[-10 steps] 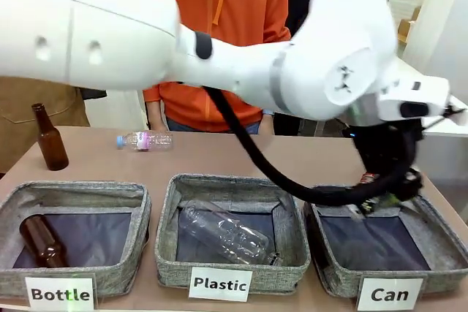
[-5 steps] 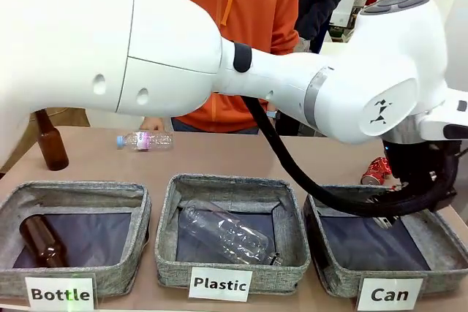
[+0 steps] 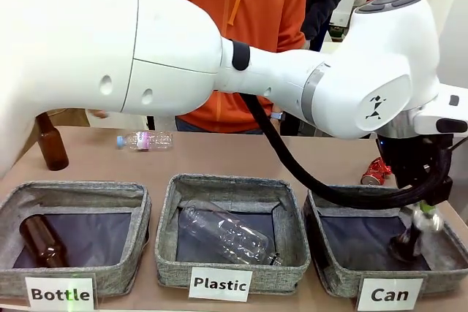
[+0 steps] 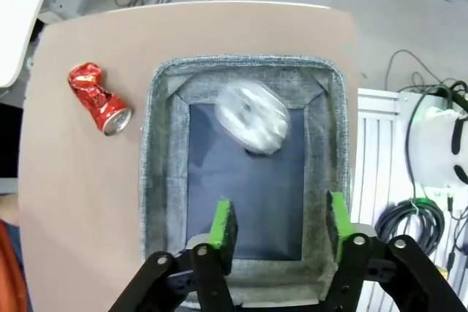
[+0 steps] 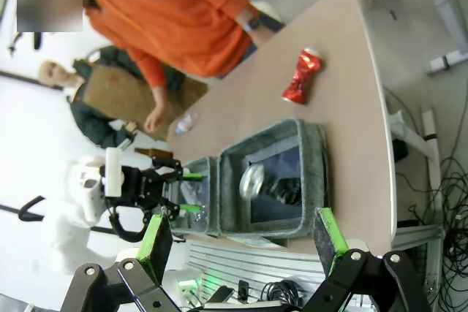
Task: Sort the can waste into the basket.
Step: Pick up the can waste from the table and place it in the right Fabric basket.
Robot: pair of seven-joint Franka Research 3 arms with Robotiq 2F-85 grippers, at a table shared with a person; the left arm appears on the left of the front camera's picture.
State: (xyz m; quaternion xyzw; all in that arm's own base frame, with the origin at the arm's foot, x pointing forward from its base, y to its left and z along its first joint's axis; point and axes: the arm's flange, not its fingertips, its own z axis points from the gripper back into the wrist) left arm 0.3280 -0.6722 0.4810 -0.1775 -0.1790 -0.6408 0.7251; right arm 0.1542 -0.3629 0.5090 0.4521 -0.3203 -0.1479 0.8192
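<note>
"Bottle" label (image 3: 61, 294): left basket (image 3: 73, 189) | "Plastic" label (image 3: 221, 283): middle basket (image 3: 230, 180) | "Can" label (image 3: 390, 295): right basket (image 3: 338, 283)

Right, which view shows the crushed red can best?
Left wrist view: the red can lies whole, seen from above, beside the basket. Front view: partly behind the left arm. Right wrist view: whole but smaller.

table (image 3: 219, 155): tan, plain | floor (image 4: 395, 20): grey | cables (image 4: 413, 217): black, lying loose on floor

My left wrist looks straight down, near, on the basket (image 4: 164, 180); the front view shares it at four o'clock.
</note>
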